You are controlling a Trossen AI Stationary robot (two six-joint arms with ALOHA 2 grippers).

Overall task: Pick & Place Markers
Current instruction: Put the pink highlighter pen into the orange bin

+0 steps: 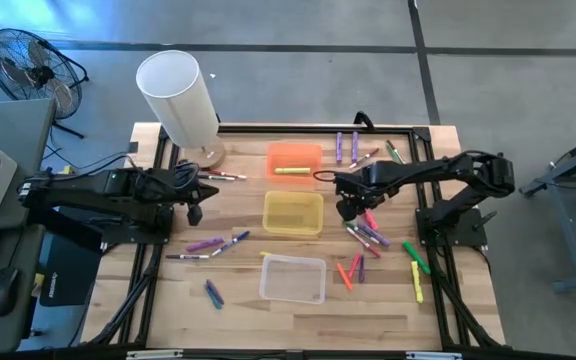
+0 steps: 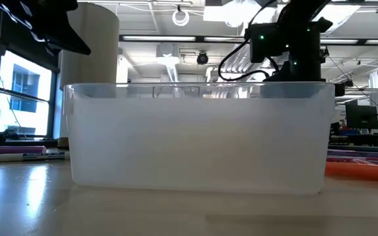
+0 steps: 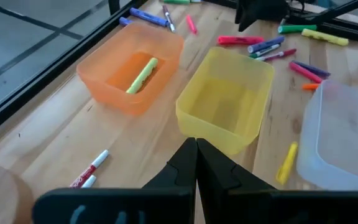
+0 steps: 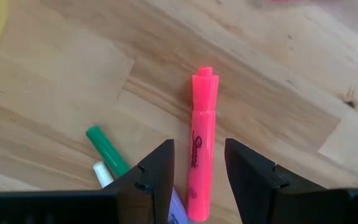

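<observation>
My right gripper (image 4: 199, 144) is open, just right of the yellow bin (image 1: 293, 213), pointing down over a cluster of markers (image 1: 373, 238). A pink highlighter (image 4: 201, 155) lies flat on the wood between its fingers, with a gap on each side. A green marker (image 4: 107, 152) and a white-tipped one (image 4: 102, 174) lie beside one finger. My left gripper (image 3: 196, 158) is shut and hovers left of the yellow bin (image 3: 225, 102), touching nothing. One yellow marker (image 3: 142, 74) lies in the orange bin (image 1: 293, 160). More markers (image 1: 208, 245) lie scattered on the left half.
The clear bin (image 1: 293, 278) stands near the front edge and fills the low view (image 2: 199, 137). A white cylinder on a wooden base (image 1: 180, 100) stands at the far left corner. Markers also lie along the far edge (image 1: 353, 148) and near right (image 1: 416, 270).
</observation>
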